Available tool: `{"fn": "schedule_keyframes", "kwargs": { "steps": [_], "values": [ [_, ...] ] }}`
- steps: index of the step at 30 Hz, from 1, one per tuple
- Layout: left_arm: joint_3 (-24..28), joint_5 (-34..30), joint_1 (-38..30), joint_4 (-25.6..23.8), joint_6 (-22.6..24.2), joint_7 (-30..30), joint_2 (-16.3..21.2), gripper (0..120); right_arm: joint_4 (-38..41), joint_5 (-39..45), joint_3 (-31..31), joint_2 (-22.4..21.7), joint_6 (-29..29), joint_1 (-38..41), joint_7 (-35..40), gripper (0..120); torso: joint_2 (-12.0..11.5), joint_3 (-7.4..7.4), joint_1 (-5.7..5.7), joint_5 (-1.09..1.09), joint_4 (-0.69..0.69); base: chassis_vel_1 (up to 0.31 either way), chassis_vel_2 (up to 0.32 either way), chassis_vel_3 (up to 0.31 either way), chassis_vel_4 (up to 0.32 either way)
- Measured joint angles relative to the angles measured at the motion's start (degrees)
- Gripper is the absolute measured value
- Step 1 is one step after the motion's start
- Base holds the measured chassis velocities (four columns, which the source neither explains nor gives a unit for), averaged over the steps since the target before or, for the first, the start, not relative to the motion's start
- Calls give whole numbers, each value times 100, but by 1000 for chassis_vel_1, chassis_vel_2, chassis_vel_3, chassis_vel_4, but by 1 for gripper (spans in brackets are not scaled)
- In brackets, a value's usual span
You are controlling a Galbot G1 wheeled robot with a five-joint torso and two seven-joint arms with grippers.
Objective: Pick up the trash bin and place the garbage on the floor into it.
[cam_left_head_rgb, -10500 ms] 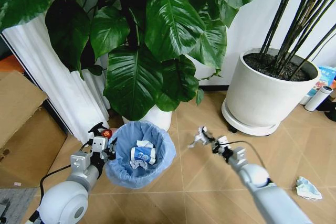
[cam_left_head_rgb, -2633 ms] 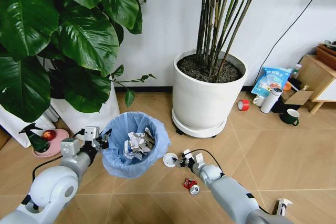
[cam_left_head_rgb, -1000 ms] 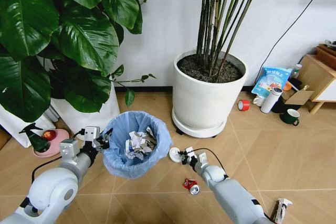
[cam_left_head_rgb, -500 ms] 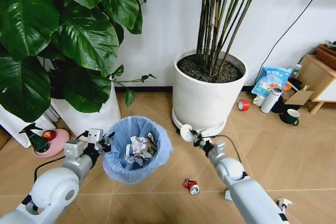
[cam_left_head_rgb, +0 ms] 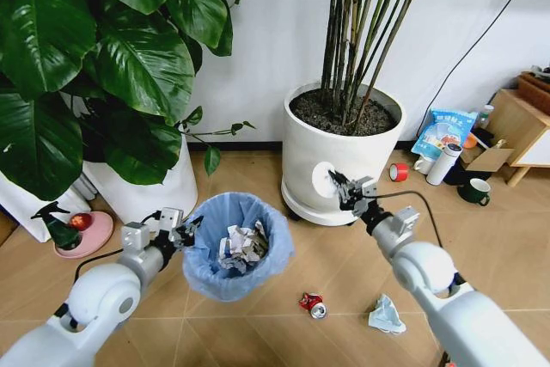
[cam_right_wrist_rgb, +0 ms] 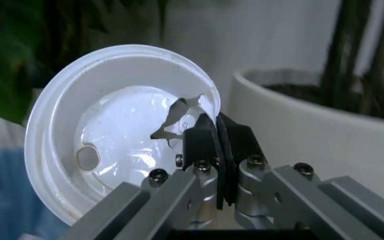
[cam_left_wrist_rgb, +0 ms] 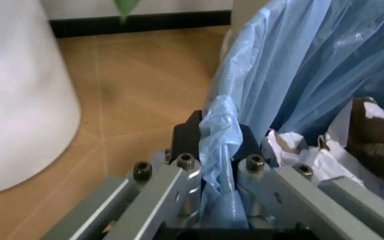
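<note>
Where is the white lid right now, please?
The lid is off the floor, pinched in the right tool, in the head view in front of the white pot and right of the bin.

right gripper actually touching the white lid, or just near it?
Touching. In the right wrist view the right gripper has its fingers pinched shut on the edge of the white lid.

bin left | can right on floor | pot behind
</note>
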Motion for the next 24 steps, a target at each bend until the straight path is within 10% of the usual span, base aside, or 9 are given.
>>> {"fn": "schedule_keyframes", "kwargs": {
  "steps": [13,24],
  "values": [
    [846,-318,-885,287,101,-315,-221,1,367,126,-1267,-292,-226,542,-89,1,0,1,0,0,0,0,0,0,0],
    [782,-324,-866,304,106,-299,-224,1,104,-16,-1695,-336,-261,765,-219,32,0,0,0,-1,1,0,0,0,0]
  ]
}}
